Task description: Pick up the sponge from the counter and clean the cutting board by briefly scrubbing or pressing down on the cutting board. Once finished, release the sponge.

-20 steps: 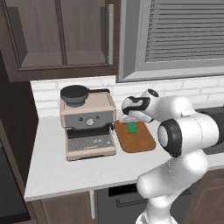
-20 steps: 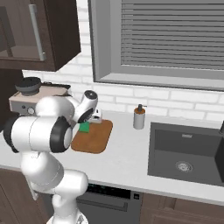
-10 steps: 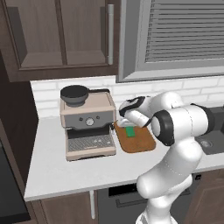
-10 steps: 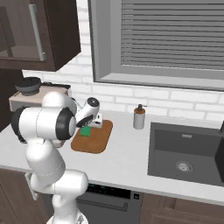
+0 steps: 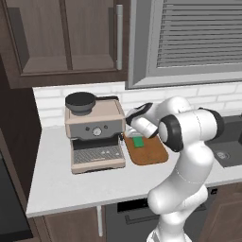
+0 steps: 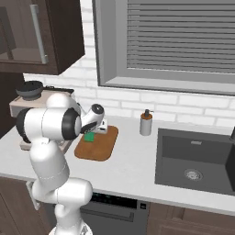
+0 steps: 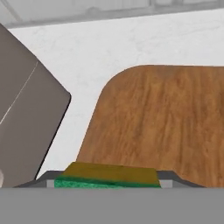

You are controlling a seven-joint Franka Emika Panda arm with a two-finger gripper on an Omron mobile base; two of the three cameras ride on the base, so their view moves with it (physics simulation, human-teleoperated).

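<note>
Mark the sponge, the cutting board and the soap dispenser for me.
sponge [image 5: 137, 141]: left base view, on its green top face.
cutting board [image 6: 97, 149]: right base view, on bare wood near its front half.
soap dispenser [image 6: 146, 125]: right base view, on the middle of its grey body.

Glossy white arm, rounded bulbous segments, dark grey joint rings, smooth casing

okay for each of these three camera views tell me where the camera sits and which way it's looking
Left base view: behind the arm's left, facing forward and down at the counter; the white arm rises lower right.
Right base view: behind its right, same counter plus sink; arm lower left.
Hand view: on the hand, looking along the gripper at the cutting board, sponge at bottom.
Both base views share the cutting board, sponge and espresso machine.
</note>
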